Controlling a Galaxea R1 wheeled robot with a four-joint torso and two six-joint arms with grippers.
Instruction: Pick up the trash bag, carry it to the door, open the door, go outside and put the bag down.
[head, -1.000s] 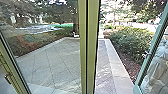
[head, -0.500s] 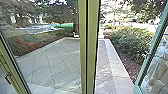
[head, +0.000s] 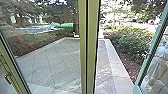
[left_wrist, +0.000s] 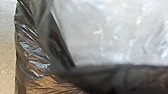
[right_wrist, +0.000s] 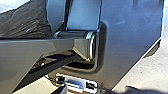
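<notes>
Facing the glass doorway, the head view looks past a yellow-green upright (head: 88, 50) onto a paved yard (head: 57, 58), its slabs laid with slanting joints. The upright runs from top to bottom near the middle; on one side of it the yard is seen through a glass pane (head: 47, 45), and on the other side there is a gap between it and a teal-framed door leaf (head: 150, 51), which stands open at an angle. A small handle (head: 145, 54) sits on that leaf's frame, and pale crumpled shapes (head: 156, 67) appear in its glass, though I cannot tell whether they are a reflection or something behind it. Beyond the gap, a pale stone border (head: 117, 66) edges the paving, with dark mulch (head: 127, 63) and leafy green shrubs (head: 132, 41) alongside, and trees (head: 147, 8) farther off. The trash bag (left_wrist: 37, 55) is close to the left wrist camera, dark, glossy and creased, with brownish light caught in its folds; next to it are a large pale, shiny surface (left_wrist: 107, 32) and a bit of light tan ground (left_wrist: 7, 50). In the right wrist view, dark wrinkled plastic (right_wrist: 25, 20) lies behind the robot's own jointed bar, and pale, sunlit ground (right_wrist: 140, 77) shows beyond the robot's smooth grey body (right_wrist: 130, 32). Whether the left pincer is open, closed or gripping the bag, I cannot tell, and the same goes for the right pincer
</notes>
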